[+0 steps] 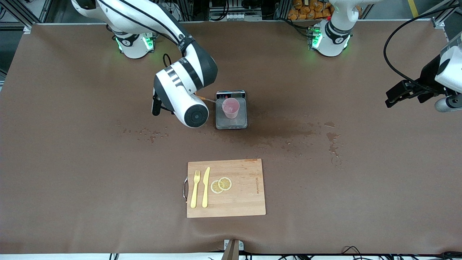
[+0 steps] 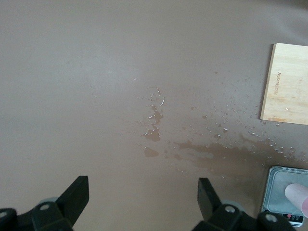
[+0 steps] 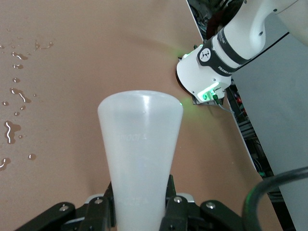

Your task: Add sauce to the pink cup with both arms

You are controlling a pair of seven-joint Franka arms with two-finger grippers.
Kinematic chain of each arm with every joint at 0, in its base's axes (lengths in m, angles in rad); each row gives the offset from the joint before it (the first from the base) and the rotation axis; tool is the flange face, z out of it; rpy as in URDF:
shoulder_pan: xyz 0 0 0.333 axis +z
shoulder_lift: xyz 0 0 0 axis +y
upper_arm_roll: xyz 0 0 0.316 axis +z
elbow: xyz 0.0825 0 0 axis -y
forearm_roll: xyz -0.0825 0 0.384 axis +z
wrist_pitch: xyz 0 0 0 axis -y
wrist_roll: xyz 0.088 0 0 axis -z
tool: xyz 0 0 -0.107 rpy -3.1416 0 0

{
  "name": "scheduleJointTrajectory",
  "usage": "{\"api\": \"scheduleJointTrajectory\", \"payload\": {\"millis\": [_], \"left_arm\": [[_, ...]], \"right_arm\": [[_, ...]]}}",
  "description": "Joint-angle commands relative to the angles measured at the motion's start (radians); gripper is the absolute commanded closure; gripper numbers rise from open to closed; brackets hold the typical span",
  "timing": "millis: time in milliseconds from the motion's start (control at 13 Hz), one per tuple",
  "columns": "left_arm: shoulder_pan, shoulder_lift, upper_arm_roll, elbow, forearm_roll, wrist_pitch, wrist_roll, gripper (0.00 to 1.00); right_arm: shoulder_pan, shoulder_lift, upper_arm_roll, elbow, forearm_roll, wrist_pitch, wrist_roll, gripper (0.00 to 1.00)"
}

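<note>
Front view: the right arm reaches from its base down to the middle of the brown table (image 1: pixel 72 162). Its wrist hides the right gripper and most of the sauce bottle; only the orange nozzle (image 1: pixel 203 98) shows, lying nearly level and pointing at the pink cup (image 1: pixel 230 107). The cup stands upright on the plate of a grey scale (image 1: pixel 231 122), whose display end is farther from the camera. Nearer the camera lies a wooden cutting board (image 1: pixel 245 202) carrying a yellow fork (image 1: pixel 195 189), a yellow knife (image 1: pixel 205 187) and 2 overlapping lemon slices (image 1: pixel 221 185). Wet patches (image 1: pixel 288 130) stain the table between scale and board. The left gripper (image 1: pixel 399 94) hangs in the air at the left arm's end of the table, waiting.

Left wrist view: the left gripper (image 2: pixel 143 199) has its 2 fingers spread wide with nothing between them, over bare, wet table. A corner of the scale and the cup's rim (image 2: pixel 297 195) show at the edge, the board beside them.

Right wrist view: the right gripper (image 3: pixel 139 197) pinches the translucent bottle (image 3: pixel 139 144) between its fingers (image 3: pixel 169 195).
</note>
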Motion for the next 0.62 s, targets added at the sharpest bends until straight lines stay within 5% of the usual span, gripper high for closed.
{"api": "scheduleJointTrajectory", "payload": {"millis": [0, 309, 540], "left_arm": [[-0.006, -0.04, 0.006, -0.035, -0.014, -0.01, 0.014, 0.0], [-0.013, -0.05, 0.007, -0.046, -0.011, -0.009, 0.026, 0.0], [-0.014, -0.062, 0.007, -0.048, -0.011, -0.029, 0.046, 0.0]], "right_arm": [[0.003, 0.019, 0.008, 0.038, -0.03, -0.03, 0.01, 0.67], [-0.035, 0.004, 0.008, 0.04, -0.013, -0.032, -0.053, 0.66], [-0.177, -0.093, 0.009, 0.035, 0.081, -0.038, -0.247, 0.64]]}}
